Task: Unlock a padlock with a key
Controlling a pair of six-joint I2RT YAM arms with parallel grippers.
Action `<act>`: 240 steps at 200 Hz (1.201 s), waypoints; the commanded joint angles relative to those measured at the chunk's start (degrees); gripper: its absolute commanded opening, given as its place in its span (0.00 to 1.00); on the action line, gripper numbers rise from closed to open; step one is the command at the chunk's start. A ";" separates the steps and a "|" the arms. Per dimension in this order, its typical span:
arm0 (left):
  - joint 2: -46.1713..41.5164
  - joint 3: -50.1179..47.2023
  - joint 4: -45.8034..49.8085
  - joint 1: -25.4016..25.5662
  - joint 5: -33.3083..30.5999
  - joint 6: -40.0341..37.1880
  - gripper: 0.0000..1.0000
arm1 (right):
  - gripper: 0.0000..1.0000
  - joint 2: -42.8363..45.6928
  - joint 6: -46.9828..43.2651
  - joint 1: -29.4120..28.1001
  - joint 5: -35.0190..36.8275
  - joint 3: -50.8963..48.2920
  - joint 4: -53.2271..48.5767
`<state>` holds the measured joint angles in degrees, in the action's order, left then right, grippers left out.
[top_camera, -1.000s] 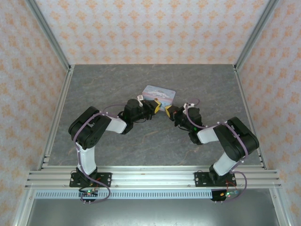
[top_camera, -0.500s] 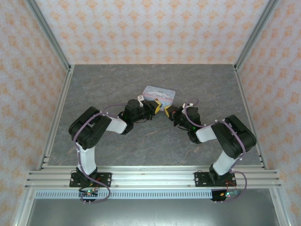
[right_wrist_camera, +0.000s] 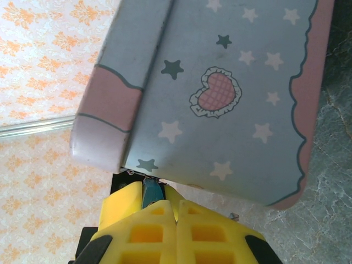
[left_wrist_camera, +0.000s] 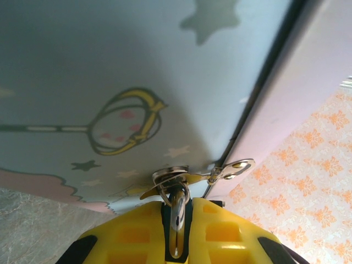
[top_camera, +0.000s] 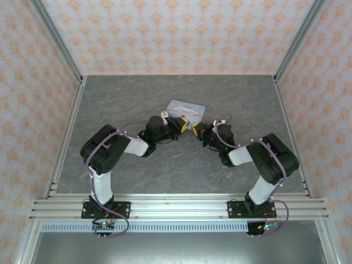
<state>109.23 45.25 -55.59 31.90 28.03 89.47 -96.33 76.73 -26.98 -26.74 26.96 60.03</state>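
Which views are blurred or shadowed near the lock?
Left wrist: tin very close and soft, shadowed toward the padlock, which is fairly sharp. Right wrist: tin print crisp and evenly lit, padlock dim under the tin's edge. Top: flat, even light, no glare; padlock too small to make out.

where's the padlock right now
In the right wrist view the padlock is pinched in the left gripper, right at the lower edge of the tin box.
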 commanded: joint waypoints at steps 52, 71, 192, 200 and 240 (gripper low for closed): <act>-0.66 0.40 -1.76 0.88 0.25 -3.18 0.00 | 0.00 0.05 -0.13 -0.36 0.22 2.35 -1.01; -0.84 0.50 -1.01 0.95 0.27 -3.75 0.00 | 0.00 0.07 -0.24 -0.43 -0.06 2.96 -1.66; -0.26 1.99 -0.31 2.37 0.19 -4.52 0.00 | 0.00 0.01 -0.97 -1.76 -0.46 5.54 -4.29; -0.25 2.06 -0.31 2.60 0.18 -4.70 0.00 | 0.00 -0.24 -0.81 -1.87 -0.42 5.52 -4.02; -0.64 2.56 4.85 3.33 0.15 -7.11 0.00 | 0.00 0.12 -0.52 -2.45 -0.51 7.44 -4.86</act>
<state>109.23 45.98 -52.77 32.45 25.12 85.38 -96.33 76.49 -27.62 -26.28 30.46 53.45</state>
